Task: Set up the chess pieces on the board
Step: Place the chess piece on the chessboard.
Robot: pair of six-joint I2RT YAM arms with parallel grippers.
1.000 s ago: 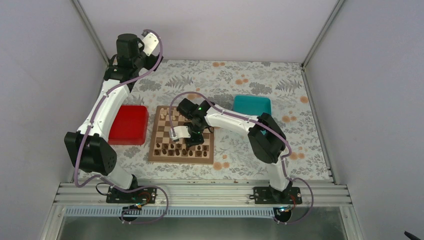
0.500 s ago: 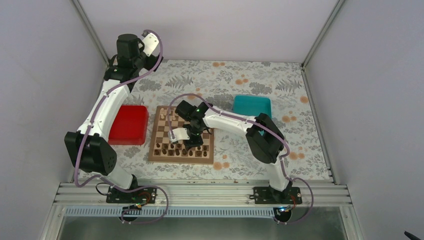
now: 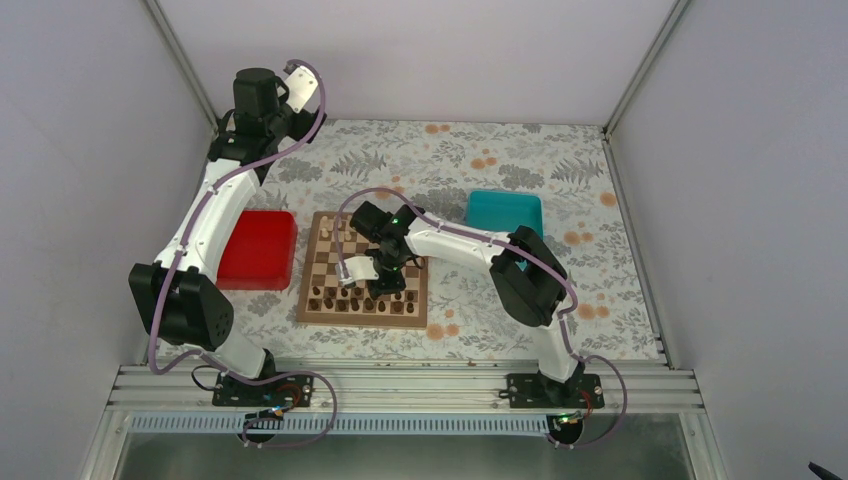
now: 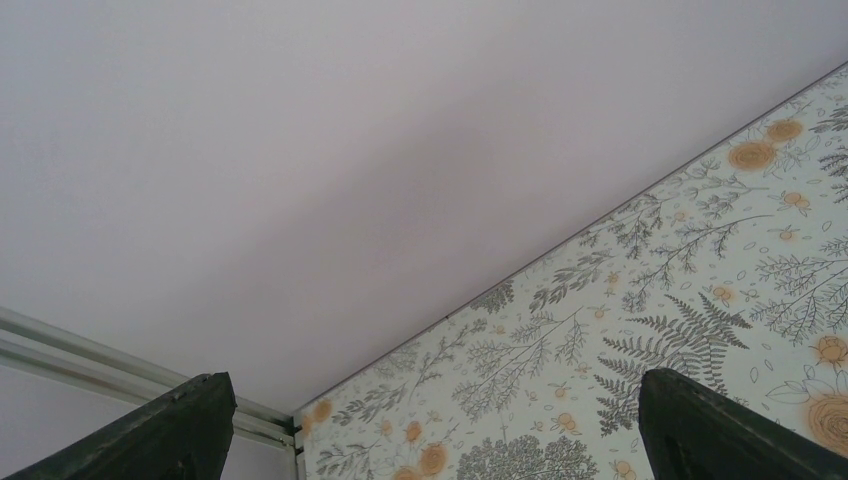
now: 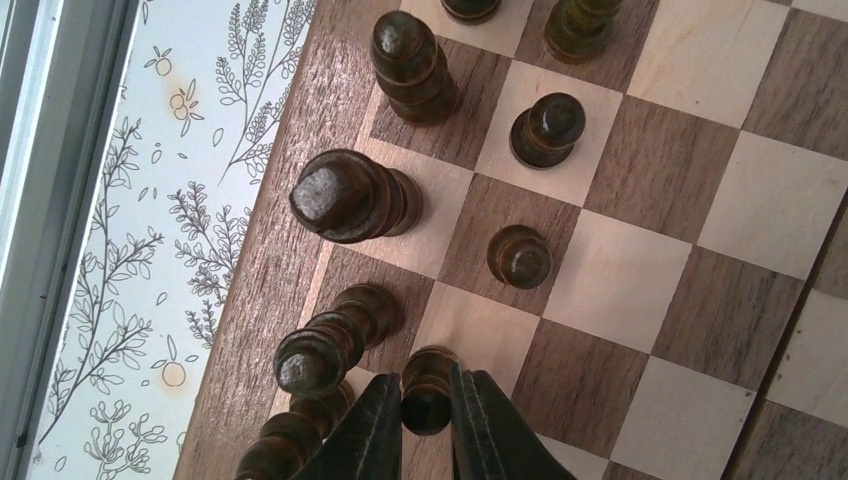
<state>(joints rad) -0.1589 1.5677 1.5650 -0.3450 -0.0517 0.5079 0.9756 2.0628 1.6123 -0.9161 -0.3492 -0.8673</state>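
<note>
The wooden board [image 3: 322, 240] lies mid-table, with dark chess pieces [image 3: 350, 298] in its two near rows and a few pale pieces at its far left corner. My right gripper [image 3: 385, 284] hangs low over the board's near rows. In the right wrist view its jaws [image 5: 427, 425] are closing on a dark pawn [image 5: 427, 385] that stands on a light square [image 5: 490, 335]. Taller dark pieces [image 5: 345, 195] line the board's edge beside it. My left gripper [image 4: 430, 430] is raised at the back left, open and empty, facing the wall.
A red tray [image 3: 257, 249] lies left of the board and a teal tray [image 3: 503, 211] at its back right. The floral cloth [image 3: 470, 160] covers the table. Grey walls close in the back and both sides.
My right gripper has shifted slightly left and toward the near rows of the board. The left arm has not moved.
</note>
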